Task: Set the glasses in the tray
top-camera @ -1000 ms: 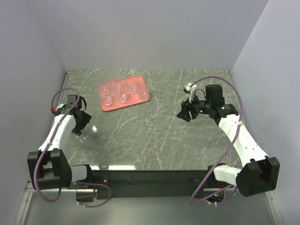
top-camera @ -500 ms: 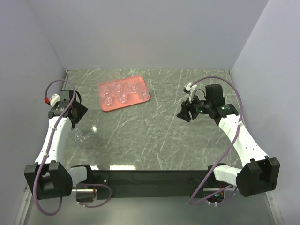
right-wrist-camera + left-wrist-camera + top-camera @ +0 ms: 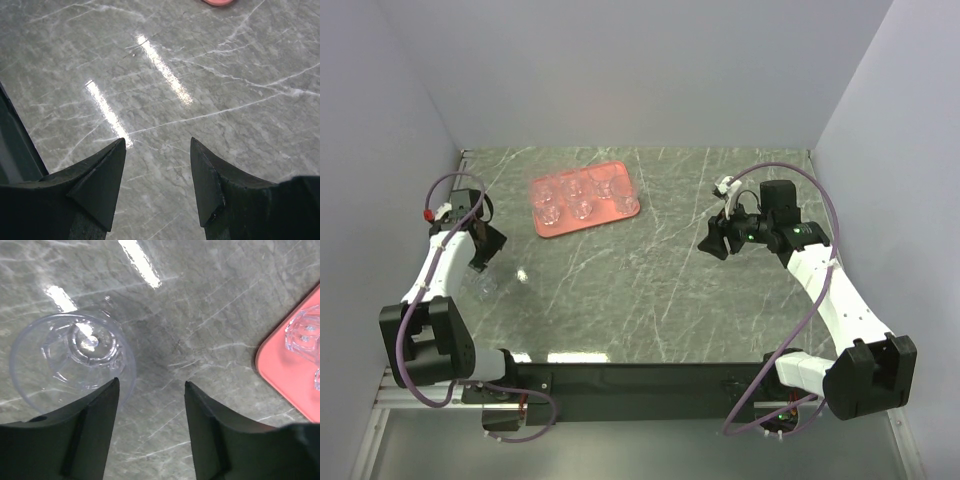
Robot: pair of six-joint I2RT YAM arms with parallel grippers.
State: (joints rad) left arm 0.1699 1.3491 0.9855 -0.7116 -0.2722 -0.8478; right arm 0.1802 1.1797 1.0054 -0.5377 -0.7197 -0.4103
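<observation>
Glass [image 3: 70, 356]: clear, round, colourless, standing upright.

no readable text, labels, brands, numbers or signs, on any surface

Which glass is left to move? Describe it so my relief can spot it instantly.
Find the salmon-red tray on the grey marble table, far left of centre. Nearer the arms, by the table's left edge, the left gripper hangs open; the loose glass stands upright just outside its fingers. The other glasses all sit on the tray.
</observation>
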